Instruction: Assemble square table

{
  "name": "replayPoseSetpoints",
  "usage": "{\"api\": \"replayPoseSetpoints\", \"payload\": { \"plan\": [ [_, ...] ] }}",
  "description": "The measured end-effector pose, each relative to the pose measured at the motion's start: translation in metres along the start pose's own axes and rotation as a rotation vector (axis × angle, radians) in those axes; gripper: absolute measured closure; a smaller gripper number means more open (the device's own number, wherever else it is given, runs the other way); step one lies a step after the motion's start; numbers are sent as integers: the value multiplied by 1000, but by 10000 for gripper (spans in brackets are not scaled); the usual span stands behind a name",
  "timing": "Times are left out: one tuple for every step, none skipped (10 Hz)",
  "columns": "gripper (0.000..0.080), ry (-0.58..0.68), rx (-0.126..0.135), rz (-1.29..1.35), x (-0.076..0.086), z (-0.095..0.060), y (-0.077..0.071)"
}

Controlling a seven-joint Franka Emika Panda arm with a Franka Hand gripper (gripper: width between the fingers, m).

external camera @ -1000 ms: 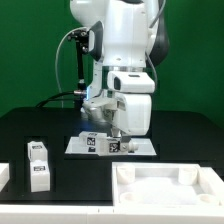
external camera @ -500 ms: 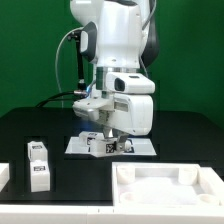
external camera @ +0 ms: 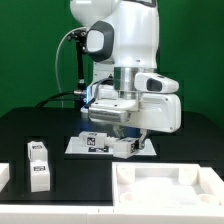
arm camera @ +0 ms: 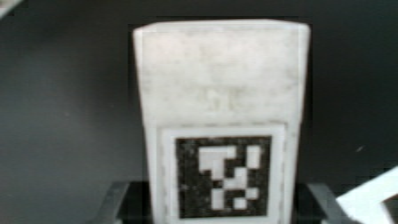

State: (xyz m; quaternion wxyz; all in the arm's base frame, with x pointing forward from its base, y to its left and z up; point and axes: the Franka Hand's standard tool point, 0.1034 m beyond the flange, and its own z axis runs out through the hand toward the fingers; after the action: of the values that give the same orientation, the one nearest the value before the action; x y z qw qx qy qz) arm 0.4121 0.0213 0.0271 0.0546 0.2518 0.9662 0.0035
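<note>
My gripper (external camera: 124, 140) hangs low over the marker board (external camera: 82, 146) and is shut on a white block leg (external camera: 126, 148). In the wrist view this leg (arm camera: 217, 90) stands upright between the dark fingers (arm camera: 128, 202) of the gripper (arm camera: 222, 206), its black-and-white tag facing the camera. The white square table top (external camera: 166, 186), tray-like with a raised rim, lies at the front on the exterior view's right. Two more tagged legs (external camera: 38, 153) (external camera: 40, 177) stand on the exterior view's left.
Another white part (external camera: 3, 175) shows at the exterior view's left edge. The table is black, with a green backdrop behind the arm. A white corner (arm camera: 381, 196) shows at the edge of the wrist view; I cannot tell what it belongs to.
The wrist has turned and swung toward the exterior view's right, carrying the held leg a little to the right over the marker board. The other parts have not moved.
</note>
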Motion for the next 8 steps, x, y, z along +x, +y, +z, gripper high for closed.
{"api": "replayPoseSetpoints", "payload": {
  "plan": [
    [515,0,1,-6,0,0,-1],
    [515,2,1,-2,0,2,-3],
    [515,8,8,9,1,6,-9],
    [515,18,15,13,4,11,-15],
    [515,29,21,13,8,15,-17],
    [515,38,26,14,11,18,-20],
    [515,37,25,16,10,18,-20],
    [515,35,21,30,10,17,-19]
  ]
}}
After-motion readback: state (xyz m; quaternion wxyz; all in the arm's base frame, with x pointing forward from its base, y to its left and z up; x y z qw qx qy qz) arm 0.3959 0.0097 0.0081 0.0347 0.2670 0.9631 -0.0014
